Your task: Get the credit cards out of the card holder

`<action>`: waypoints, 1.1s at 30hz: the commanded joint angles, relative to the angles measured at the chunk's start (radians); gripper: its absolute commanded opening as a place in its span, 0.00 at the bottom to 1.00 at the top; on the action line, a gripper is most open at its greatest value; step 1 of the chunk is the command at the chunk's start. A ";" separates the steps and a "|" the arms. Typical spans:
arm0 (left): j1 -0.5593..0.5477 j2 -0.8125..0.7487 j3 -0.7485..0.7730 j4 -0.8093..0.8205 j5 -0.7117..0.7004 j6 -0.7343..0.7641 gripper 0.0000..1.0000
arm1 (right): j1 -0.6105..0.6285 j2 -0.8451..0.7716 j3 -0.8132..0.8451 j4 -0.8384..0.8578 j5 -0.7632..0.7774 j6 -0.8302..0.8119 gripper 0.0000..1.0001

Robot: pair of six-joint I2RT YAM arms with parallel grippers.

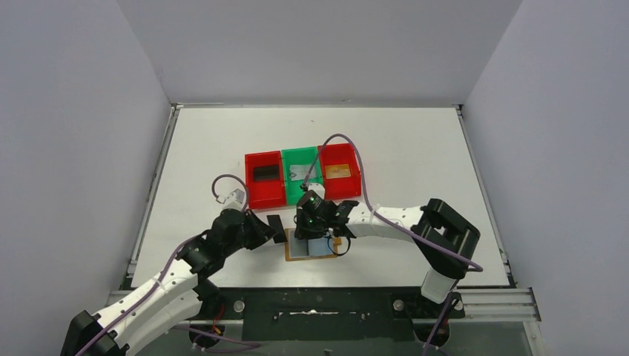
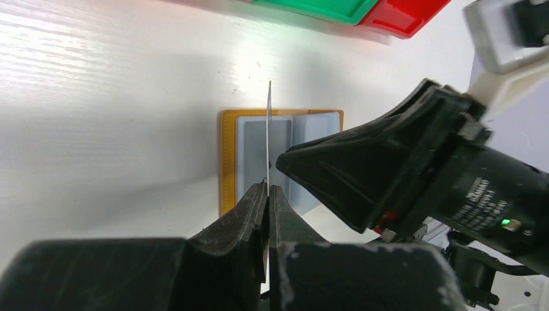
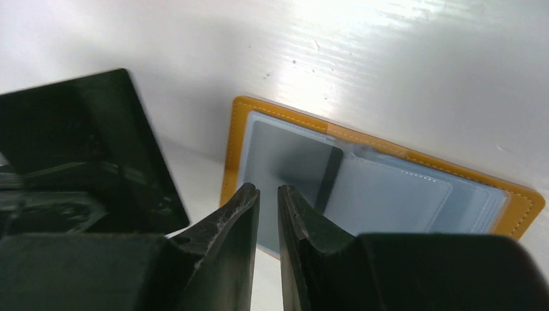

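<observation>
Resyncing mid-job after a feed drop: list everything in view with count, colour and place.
table: one, white, beneath all
green bin: one, green, middle
red bins: two, red, flanking green bin
binned cards: three, black, silver-grey, orange-brown, one per bin
card holder: one, tan with pale blue sleeves, open on table before bins
held card: one, black, pinched left of card holder
left gripper: one, black, shut on held card
right gripper: one, black, open over card holder

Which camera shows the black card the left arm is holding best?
Right wrist view: the black card shows its broad face. Left wrist sees it edge-on, a thin line between shut jaws. Top view shows only a small dark shape.
</observation>
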 commanded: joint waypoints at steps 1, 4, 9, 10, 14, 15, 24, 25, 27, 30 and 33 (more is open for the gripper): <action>0.008 -0.042 0.042 -0.048 -0.033 0.014 0.00 | 0.014 0.031 0.029 -0.018 0.008 0.005 0.19; 0.010 -0.036 0.038 -0.035 -0.010 0.016 0.00 | 0.015 0.015 0.009 -0.102 0.087 0.025 0.19; 0.010 -0.031 0.025 0.008 0.020 0.022 0.00 | -0.005 -0.099 -0.082 -0.089 0.135 0.035 0.21; 0.010 -0.029 0.024 0.015 0.023 0.024 0.00 | -0.013 -0.112 -0.089 -0.089 0.132 0.027 0.22; 0.012 -0.032 0.023 0.019 0.029 0.027 0.00 | -0.041 -0.123 -0.118 -0.097 0.100 0.026 0.22; 0.011 -0.033 0.019 0.027 0.033 0.026 0.00 | -0.042 -0.129 -0.127 -0.073 0.086 0.023 0.22; 0.014 -0.083 0.013 0.138 0.107 0.063 0.00 | -0.079 -0.246 -0.067 0.076 0.001 -0.055 0.40; 0.014 -0.089 0.014 0.151 0.119 0.069 0.00 | -0.092 -0.263 -0.095 0.121 -0.028 -0.051 0.44; 0.016 -0.101 0.013 0.170 0.147 0.082 0.00 | -0.121 -0.304 -0.149 0.213 -0.087 -0.030 0.52; 0.025 -0.115 -0.002 0.239 0.207 0.099 0.00 | -0.148 -0.372 -0.230 0.371 -0.154 -0.009 0.61; 0.042 -0.115 -0.022 0.350 0.291 0.097 0.00 | -0.147 -0.433 -0.318 0.527 -0.182 -0.014 0.66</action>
